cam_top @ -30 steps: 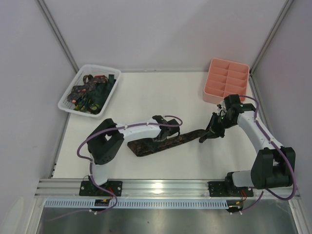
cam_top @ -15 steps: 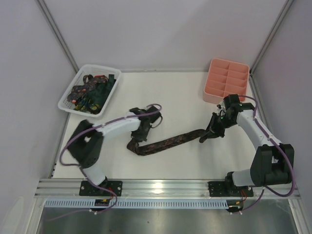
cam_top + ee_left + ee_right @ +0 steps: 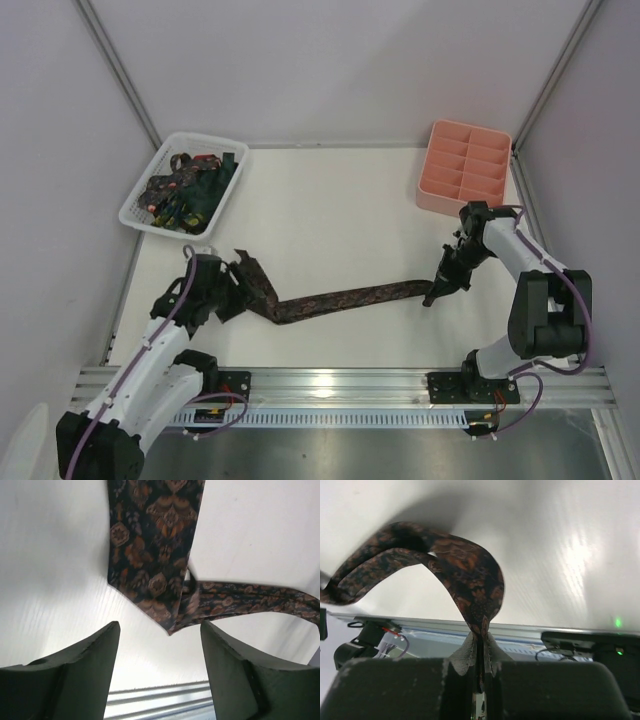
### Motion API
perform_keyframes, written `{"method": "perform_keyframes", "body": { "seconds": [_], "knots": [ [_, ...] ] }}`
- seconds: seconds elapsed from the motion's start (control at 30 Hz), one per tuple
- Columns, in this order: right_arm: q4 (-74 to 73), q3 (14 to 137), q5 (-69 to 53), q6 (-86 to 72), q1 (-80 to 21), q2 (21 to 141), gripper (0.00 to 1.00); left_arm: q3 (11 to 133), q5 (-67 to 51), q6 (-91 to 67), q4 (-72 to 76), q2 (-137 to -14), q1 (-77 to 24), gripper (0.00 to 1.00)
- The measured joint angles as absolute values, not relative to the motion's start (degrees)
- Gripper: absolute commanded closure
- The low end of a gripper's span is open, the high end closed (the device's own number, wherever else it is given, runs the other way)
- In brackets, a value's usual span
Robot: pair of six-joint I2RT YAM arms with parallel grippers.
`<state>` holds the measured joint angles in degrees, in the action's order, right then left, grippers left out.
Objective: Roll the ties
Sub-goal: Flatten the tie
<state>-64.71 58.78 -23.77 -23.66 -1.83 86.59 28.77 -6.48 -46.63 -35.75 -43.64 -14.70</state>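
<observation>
Now L gripper (image 3: 236, 288) has let go & backed off, jaws apart by the wide end. Brown tie (image 3: 340, 297) lies stretched across table (image 3: 330, 200), R gripper (image 3: 441, 288) clamped on narrow end; rolling not started.

We're in a robotics lab test cell: plain panel walls (image 3: 330, 70), alu. frame rail (image 3: 340, 385) w/ two robot arms (image 3: 158, 337) bolted on, white table (image 3: 330, 200).

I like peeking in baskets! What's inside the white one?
A tangled heap of dark ties with small coloured marks fills the white basket. Whatever lies under the heap is covered, so their number cannot be told.
</observation>
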Motion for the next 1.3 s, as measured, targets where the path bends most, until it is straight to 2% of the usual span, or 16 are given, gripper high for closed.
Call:
{"method": "perform_keyframes", "body": {
  "seconds": [0.1,0.13,0.3,0.33,0.47,0.5,0.53,0.6,0.63,0.7,0.8,1.0,1.03,1.13,1.23,1.3],
  "knots": [
    [-66.26,58.96,-20.80,-23.77,-0.97,88.25,0.98,27.99,-4.93,-49.84,-41.63,-40.40,-14.70,0.21],
    [-66.59,58.96,-19.75,-23.88,-0.82,89.14,0.94,28.53,-3.77,-50.68,-43.20,-39.16,-14.70,0.22],
    [-68.12,60.71,-13.89,-23.46,-0.62,92.62,0.86,36.36,2.28,-50.68,-49.84,-35.16,-14.70,0.23],
    [-68.31,61.30,-12.29,-23.33,-0.64,92.68,0.76,37.80,2.55,-50.33,-49.78,-35.40,-14.70,0.22],
    [-68.73,62.85,-9.54,-22.70,-0.60,92.68,0.50,43.62,-0.12,-47.66,-47.83,-46.00,-14.70,0.22],
    [-68.88,63.02,-9.34,-22.46,-0.56,92.68,0.42,44.80,-0.51,-47.18,-47.48,-49.15,-14.70,0.21],
    [-69.28,63.46,-9.19,-22.33,-0.56,92.68,0.26,46.39,-0.67,-46.30,-47.27,-53.43,-14.70,0.21],
    [-70.59,65.56,-8.01,-22.06,-0.95,92.68,0.18,49.93,-0.62,-44.42,-47.18,-61.71,-14.70,0.21],
    [-71.29,67.46,-6.90,-21.98,-1.52,92.68,0.18,51.66,-0.58,-43.29,-47.09,-64.95,-14.68,0.21],
    [-72.07,71.96,-5.48,-21.78,-3.79,92.68,0.20,55.57,-0.56,-41.30,-47.81,-70.37,-14.70,0.21],
    [-70.57,76.75,-7.57,-21.89,-8.47,92.49,0.30,61.14,0.54,-39.35,-48.69,-77.49,-14.70,0.25],
    [-64.25,74.91,-17.23,-25.08,-18.65,92.97,0.53,66.76,3.33,-36.84,-50.46,-89.76,-14.70,0.25],
    [-62.83,74.11,-18.50,-25.61,-19.99,93.38,0.70,67.22,3.81,-36.45,-51.05,-91.09,-14.70,0.25],
    [-59.59,71.02,-21.08,-27.27,-21.06,95.07,0.90,68.66,4.43,-35.51,-52.05,-94.02,-14.74,0.25],
    [-57.89,68.38,-21.63,-28.38,-19.70,96.82,1.00,70.91,4.62,-34.92,-52.95,-96.49,-15.07,0.25],
    [-57.17,66.92,-21.52,-28.64,-18.65,97.73,1.00,72.31,5.04,-34.61,-53.06,-98.06,-15.62,0.25]
  ]
}}
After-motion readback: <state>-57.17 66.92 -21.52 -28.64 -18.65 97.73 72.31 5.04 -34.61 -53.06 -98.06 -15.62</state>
